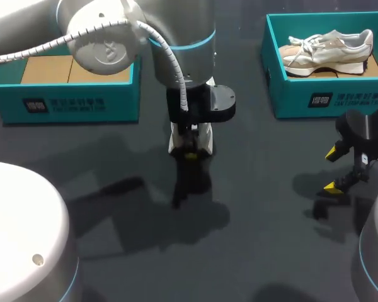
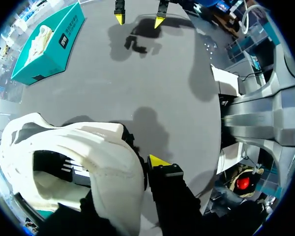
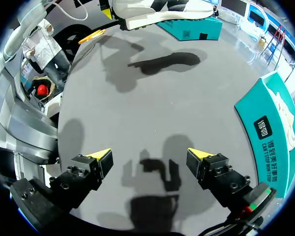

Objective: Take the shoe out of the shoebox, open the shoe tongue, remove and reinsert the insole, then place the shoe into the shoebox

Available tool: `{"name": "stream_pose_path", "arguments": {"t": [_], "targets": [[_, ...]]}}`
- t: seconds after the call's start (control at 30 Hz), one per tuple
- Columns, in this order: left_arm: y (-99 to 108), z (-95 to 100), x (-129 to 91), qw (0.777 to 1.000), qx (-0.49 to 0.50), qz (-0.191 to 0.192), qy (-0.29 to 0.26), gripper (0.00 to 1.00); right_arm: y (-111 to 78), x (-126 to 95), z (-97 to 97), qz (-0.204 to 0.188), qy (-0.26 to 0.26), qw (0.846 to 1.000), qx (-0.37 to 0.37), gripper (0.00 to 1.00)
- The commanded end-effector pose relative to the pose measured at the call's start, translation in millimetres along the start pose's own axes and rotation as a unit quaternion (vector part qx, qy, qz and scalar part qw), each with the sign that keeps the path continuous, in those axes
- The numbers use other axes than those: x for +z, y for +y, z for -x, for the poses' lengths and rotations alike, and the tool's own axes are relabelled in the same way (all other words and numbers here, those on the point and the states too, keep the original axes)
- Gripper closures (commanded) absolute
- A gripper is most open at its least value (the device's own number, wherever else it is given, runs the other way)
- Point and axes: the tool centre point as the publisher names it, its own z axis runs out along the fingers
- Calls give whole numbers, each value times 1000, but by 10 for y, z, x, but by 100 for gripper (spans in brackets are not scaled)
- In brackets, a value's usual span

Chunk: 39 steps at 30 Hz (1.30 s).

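My left gripper (image 1: 190, 153) hangs over the table's middle, shut on a white shoe (image 1: 189, 137) held well above the surface. In the left wrist view the shoe (image 2: 83, 157) fills the space beside the gripper (image 2: 137, 166); one yellow-tipped finger (image 2: 160, 161) presses its outer wall and the other is hidden inside the shoe. A second beige-and-white shoe (image 1: 327, 51) lies in the right teal shoebox (image 1: 331, 97). My right gripper (image 1: 336, 170) stands open near the table's right side, nothing between its fingers (image 3: 148, 156).
An empty teal shoebox (image 1: 69, 100) with a cardboard floor stands at the back left. From the right wrist it shows beyond the held shoe (image 3: 137, 14) as a teal box (image 3: 189, 27). Dark table (image 1: 252, 207) lies between the two grippers.
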Motion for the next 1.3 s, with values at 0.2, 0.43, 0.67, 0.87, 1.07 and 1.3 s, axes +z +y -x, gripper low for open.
{"name": "stream_pose_path", "arguments": {"t": [0.2,0.43,0.67,0.87,1.07,1.3], "targets": [[358,332,-382,1000,-2,-3,-21,100,-1,-2,-15,-1,-1,1000,0,0],[905,812,-716,1000,0,3,-19,100,-1,-2,-15,-1,-1,1000,0,0],[1296,1161,-878,999,-26,21,-28,100,-1,-2,-15,-1,-1,1000,0,0],[1296,1161,-878,999,-26,21,-28,100,-1,-2,-15,-1,-1,1000,0,0],[1296,1161,-878,999,-26,21,-28,100,-1,-2,-15,-1,-1,1000,0,0],[1475,1411,-935,998,-51,22,-25,100,-1,-2,-15,-1,-1,1000,0,0]]}}
